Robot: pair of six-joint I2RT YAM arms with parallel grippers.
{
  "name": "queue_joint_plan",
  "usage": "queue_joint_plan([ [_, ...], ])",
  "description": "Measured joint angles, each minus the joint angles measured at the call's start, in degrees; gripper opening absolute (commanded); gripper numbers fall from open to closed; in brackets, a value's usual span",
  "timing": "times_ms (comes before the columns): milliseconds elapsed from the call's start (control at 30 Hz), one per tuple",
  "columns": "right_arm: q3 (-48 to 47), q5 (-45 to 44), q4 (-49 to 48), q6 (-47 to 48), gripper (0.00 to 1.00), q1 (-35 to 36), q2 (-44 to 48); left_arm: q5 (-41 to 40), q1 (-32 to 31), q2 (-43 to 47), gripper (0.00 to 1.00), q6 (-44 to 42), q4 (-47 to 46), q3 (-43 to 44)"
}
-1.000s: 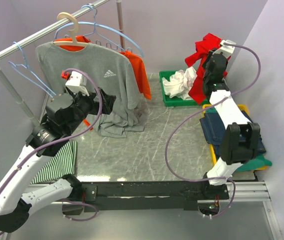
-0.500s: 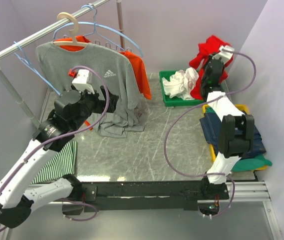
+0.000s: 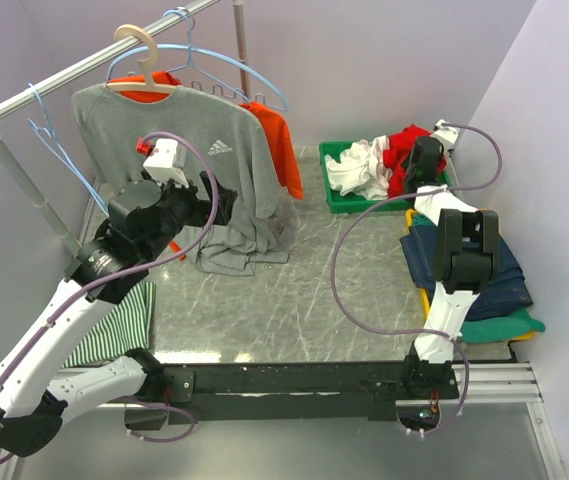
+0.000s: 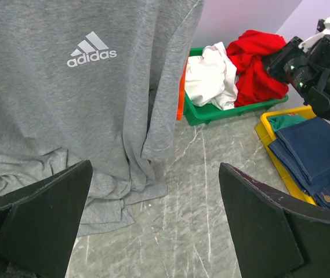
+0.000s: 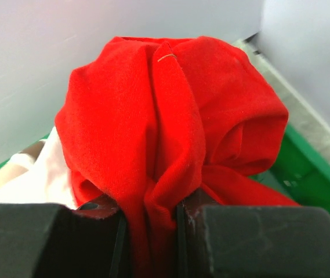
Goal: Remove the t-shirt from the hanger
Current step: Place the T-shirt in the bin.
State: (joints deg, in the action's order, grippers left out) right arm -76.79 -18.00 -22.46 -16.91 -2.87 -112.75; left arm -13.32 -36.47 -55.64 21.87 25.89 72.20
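A grey adidas t-shirt (image 3: pixel 204 170) hangs on a beige hanger (image 3: pixel 139 50) on the rail, its hem bunched on the table; it also fills the left wrist view (image 4: pixel 66 104). An orange shirt (image 3: pixel 282 145) hangs behind it on a blue hanger. My left gripper (image 3: pixel 214 205) is open and empty just in front of the grey shirt's lower part (image 4: pixel 156 168). My right gripper (image 3: pixel 421 165) is shut on a red t-shirt (image 3: pixel 402 150), which rests in the right end of the green bin (image 3: pixel 336 200). The red cloth (image 5: pixel 170 116) is pinched between the right gripper's jaws (image 5: pixel 150 211).
White cloth (image 3: pixel 359 165) lies in the green bin. A yellow tray (image 3: pixel 426 295) with folded jeans (image 3: pixel 469 255) and a green garment (image 3: pixel 512 325) sits at the right. A striped cloth (image 3: pixel 114 325) lies at the left. Empty blue hangers (image 3: pixel 59 150) hang on the rail (image 3: pixel 64 75).
My right gripper has lowered the red t-shirt from high above down into the green bin. My left gripper moved slightly toward the grey shirt, then held still.
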Motion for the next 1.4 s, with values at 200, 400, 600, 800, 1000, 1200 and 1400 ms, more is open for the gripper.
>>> queue_joint_plan([
  [200, -8.33, 5.92, 6.14, -3.56, 0.00, -0.39, -4.74, -0.09, 0.00, 0.48, 0.96, -0.13, 0.02, 0.00],
  [400, -19.12, 8.20, 15.80, -8.04, 0.08, -0.50, -11.98, -0.22, 0.00, 1.05, 0.97, -0.13, 0.04, 0.00],
  [600, -26.23, 7.39, 26.45, -12.74, 0.59, -0.83, -14.67, -1.66, 0.00, 1.03, 0.96, -0.13, 0.04, 0.04],
  [800, -21.94, 5.95, 28.15, -15.21, 0.72, -0.87, -11.52, -4.04, 0.00, -0.13, 0.96, -0.37, 0.13, 1.81],
  [1000, -15.30, 5.20, 28.20, -16.11, 0.78, -0.63, -3.30, -6.10, 0.02, -3.63, 0.96, -1.68, -0.98, 7.91],
  [1200, -6.86, 3.61, 25.40, -15.50, 0.86, 1.46, 9.38, -6.54, 0.00, -7.65, 0.96, -3.41, -2.91, 14.67],
  [1400, 0.85, 1.86, 24.17, -13.35, 0.91, 6.97, 18.82, -9.27, 0.24, -11.85, 0.97, -4.22, -4.66, 20.24],
])
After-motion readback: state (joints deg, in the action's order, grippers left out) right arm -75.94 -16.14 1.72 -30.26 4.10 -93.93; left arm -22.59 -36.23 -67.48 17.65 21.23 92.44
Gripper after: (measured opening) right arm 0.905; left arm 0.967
